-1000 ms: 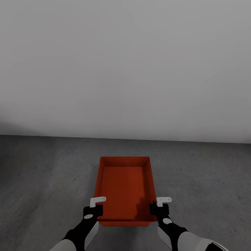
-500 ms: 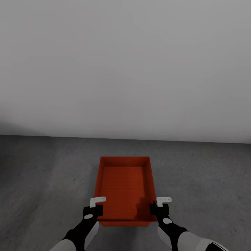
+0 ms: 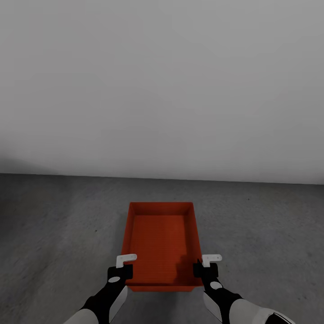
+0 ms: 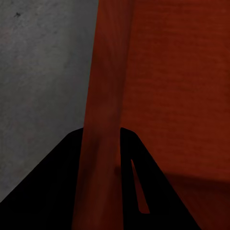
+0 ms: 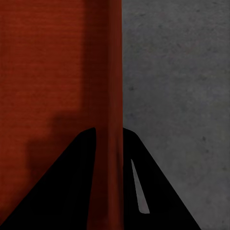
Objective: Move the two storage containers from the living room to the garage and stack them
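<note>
**Both arms hold one red box over the garage floor**

The left gripper [image 3: 124, 265] has its jaws pinched on the left wall of the storage container [image 3: 161, 243]. The right gripper [image 3: 206, 265] has its jaws pinched on the right wall. The box is open on top, with nothing inside. Under it lies the dark grey floor [image 3: 54, 234]. Past the box stands a plain pale wall [image 3: 162, 90].

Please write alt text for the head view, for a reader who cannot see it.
An orange-red storage container is held by its two long side walls, the left gripper on one and the right gripper on the other, jaws closed on the walls. Below it is a dark grey floor, behind it a pale grey wall.
</note>
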Robot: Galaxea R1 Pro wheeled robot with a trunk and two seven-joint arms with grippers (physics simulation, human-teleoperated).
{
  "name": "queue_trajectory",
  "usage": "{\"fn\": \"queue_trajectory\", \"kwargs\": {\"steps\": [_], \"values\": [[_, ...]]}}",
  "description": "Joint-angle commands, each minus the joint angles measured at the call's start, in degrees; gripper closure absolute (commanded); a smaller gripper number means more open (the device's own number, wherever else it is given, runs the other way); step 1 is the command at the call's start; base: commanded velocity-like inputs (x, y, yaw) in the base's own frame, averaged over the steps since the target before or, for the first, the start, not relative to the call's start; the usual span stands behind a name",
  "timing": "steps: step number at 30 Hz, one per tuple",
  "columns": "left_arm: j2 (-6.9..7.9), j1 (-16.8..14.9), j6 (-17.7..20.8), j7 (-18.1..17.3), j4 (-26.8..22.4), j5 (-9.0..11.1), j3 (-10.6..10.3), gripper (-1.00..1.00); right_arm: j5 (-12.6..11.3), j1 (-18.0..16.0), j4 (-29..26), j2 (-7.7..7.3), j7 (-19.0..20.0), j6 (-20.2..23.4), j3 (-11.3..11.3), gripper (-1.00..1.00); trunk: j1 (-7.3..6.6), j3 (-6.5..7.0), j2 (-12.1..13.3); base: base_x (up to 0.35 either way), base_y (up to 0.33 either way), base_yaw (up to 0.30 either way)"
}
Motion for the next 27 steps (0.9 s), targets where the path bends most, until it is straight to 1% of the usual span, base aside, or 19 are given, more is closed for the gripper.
{"fn": "queue_trajectory", "kwargs": {"steps": [1, 23, 27], "values": [[2.18, -0.03, -0.03, 5.31, 0.02, 0.74, 1.66, 1.00, -0.37, -0.05, -0.05, -0.39, 0.04, -0.53, -2.58, 1.00, -0.01, -0.04, -0.02, 0.000, 0.000, 0.000], [2.18, -0.03, -0.03, 5.31, -0.04, 0.74, 1.66, 1.00, -0.37, -0.05, -0.05, -0.39, 0.04, -0.53, -2.58, 1.00, -0.01, -0.04, -0.02, 0.000, 0.000, 0.000], [2.18, -0.03, -0.03, 5.31, -0.04, 0.74, 1.66, 1.00, -0.37, -0.05, -0.05, -0.39, 0.04, -0.53, -2.58, 1.00, 0.87, -0.76, -1.62, 0.000, 0.000, 0.000]]}}
